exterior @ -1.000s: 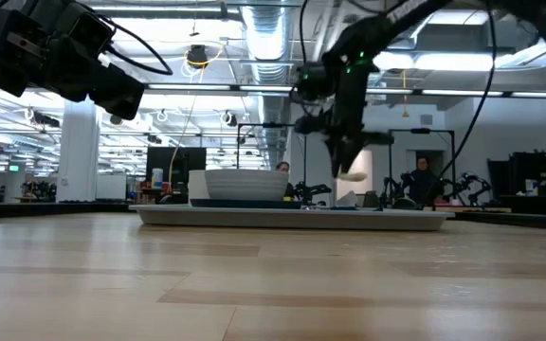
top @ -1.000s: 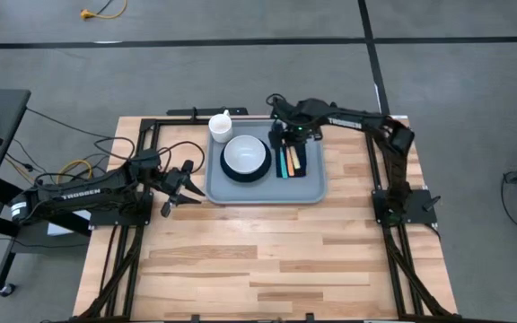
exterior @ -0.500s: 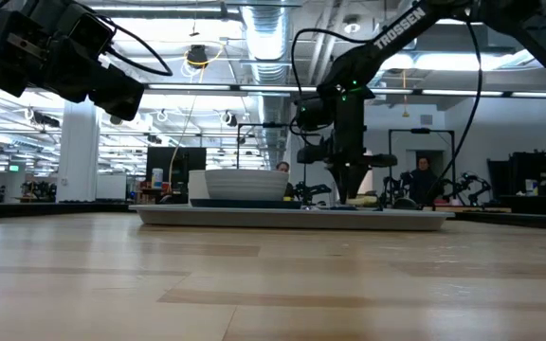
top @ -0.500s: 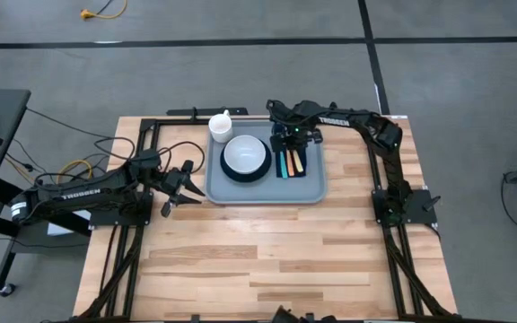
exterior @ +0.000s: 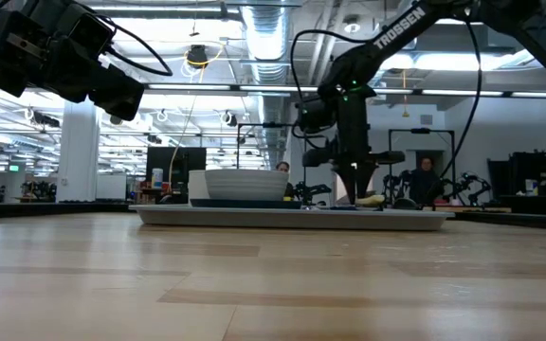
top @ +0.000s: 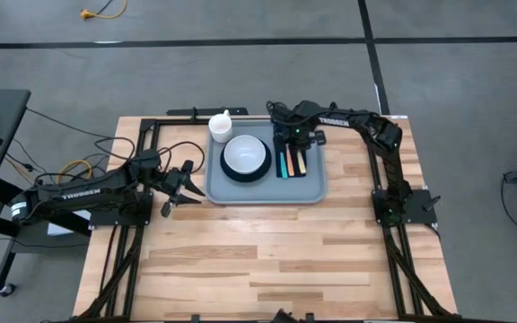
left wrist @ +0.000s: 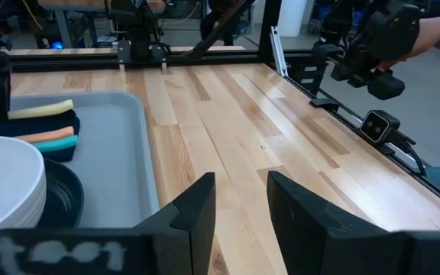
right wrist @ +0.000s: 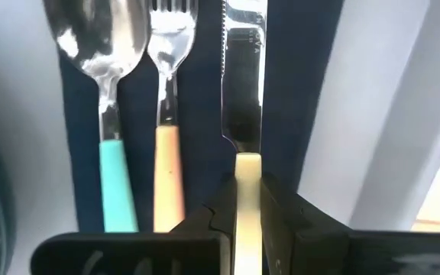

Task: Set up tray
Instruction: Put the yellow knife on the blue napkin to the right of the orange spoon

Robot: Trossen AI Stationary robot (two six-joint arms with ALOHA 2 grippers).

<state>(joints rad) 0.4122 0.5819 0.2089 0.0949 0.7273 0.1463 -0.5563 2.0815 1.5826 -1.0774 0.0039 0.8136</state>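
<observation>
The tray [top: 312, 184] lay flat at the far middle of the wooden table [top: 267, 251], its long side running left to right. The right tool [top: 300, 144] was low over the tray, closed on a knife [right wrist: 244, 69] beside a fork [right wrist: 168, 99] and spoon [right wrist: 105, 92]. The left tool [left wrist: 239, 202] hung open just left of the tray. Grey floor [top: 240, 81] lay around the table.

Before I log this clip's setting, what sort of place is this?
Probably a robotics lab or open workshop: a butcher-block table on a black frame, exposed ceiling ducts, more robot rigs in the background.
</observation>
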